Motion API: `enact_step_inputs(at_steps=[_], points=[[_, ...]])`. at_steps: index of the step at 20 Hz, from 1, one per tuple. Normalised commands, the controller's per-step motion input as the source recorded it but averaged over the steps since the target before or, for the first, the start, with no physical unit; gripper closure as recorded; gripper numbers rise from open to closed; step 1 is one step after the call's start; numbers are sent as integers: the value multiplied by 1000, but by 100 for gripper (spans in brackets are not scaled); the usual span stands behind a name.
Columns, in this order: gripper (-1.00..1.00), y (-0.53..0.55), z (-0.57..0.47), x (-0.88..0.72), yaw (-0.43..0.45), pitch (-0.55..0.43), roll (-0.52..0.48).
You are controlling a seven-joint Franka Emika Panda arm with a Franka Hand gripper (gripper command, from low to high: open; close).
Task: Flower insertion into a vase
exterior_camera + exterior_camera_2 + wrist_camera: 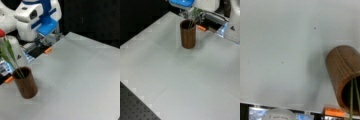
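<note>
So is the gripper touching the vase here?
Apart. In a front view the gripper sits up by the robot base, with bare table between it and the vase holding the flower.

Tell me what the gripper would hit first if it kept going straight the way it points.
Probably the bare grey tabletop, near its edge. The gripper points downward, and the wrist view puts the dark brown wood-grain vase off to the right, out of line. Depth is unclear.

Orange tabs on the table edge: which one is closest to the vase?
The orange tab at a front view's left, beside the vase; the other tab lies near the gripper.
</note>
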Motion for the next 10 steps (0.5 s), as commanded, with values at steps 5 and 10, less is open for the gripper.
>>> enact_step_inputs(at_steps=[5, 10], points=[[-100, 315, 27, 295, -107, -40, -13], [-100, 67, 62, 340, -42, 76, -2]])
